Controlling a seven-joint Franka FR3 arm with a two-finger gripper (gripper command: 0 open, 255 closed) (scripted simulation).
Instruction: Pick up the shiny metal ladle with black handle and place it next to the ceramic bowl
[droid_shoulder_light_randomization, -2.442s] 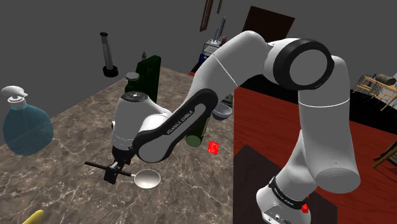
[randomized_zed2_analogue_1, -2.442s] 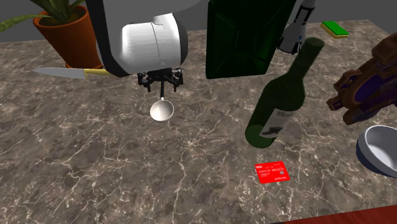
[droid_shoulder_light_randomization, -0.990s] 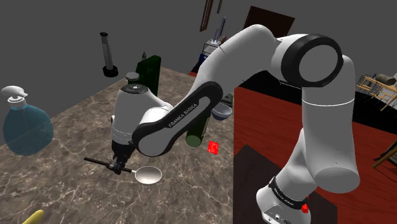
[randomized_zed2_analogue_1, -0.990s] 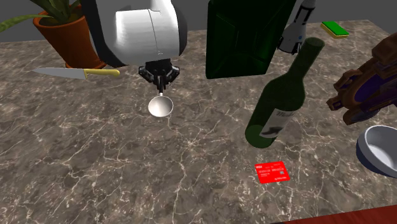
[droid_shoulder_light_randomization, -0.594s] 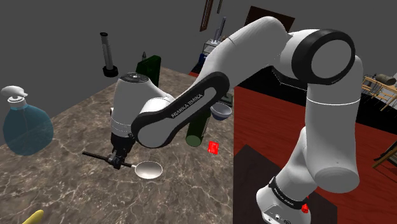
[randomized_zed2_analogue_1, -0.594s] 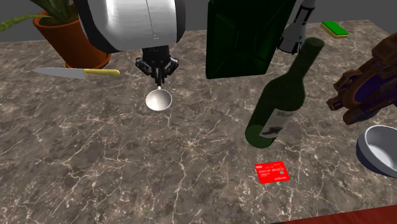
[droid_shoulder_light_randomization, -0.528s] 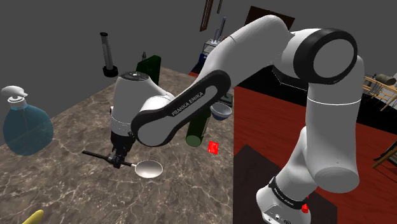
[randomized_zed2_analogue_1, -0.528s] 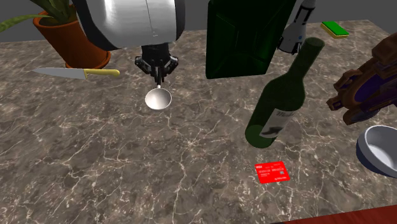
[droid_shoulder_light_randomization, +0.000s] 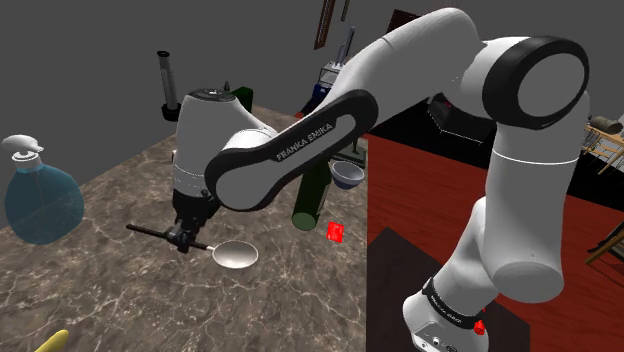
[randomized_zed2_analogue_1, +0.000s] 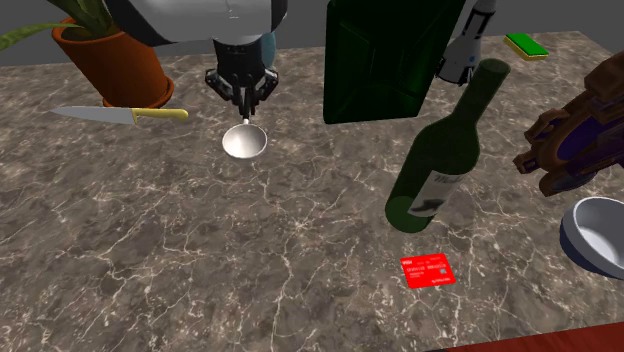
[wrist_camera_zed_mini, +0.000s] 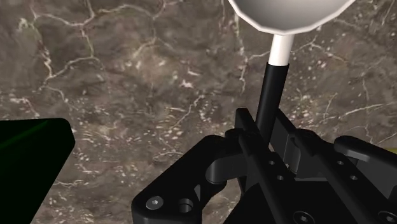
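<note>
My black gripper is shut on the black handle of the ladle and holds it level above the marble tabletop. In the second exterior view the gripper points down, and the ladle's shiny bowl hangs in front of it. Seen from the wrist, the fingers clasp the ladle's handle, with its pale cup beyond them. The grey ceramic bowl sits far off at the table's edge, at the second exterior view's right, where the bowl is partly cut off.
A green wine bottle, a red card and a dark green box lie between ladle and bowl. A yellow-handled knife and a potted plant are near the gripper. A blue spray bottle stands at the shoulder view's left.
The gripper has risen with the ladle in it, carrying it upward and toward the far side in the second exterior view. The arm's elbow has lifted too.
</note>
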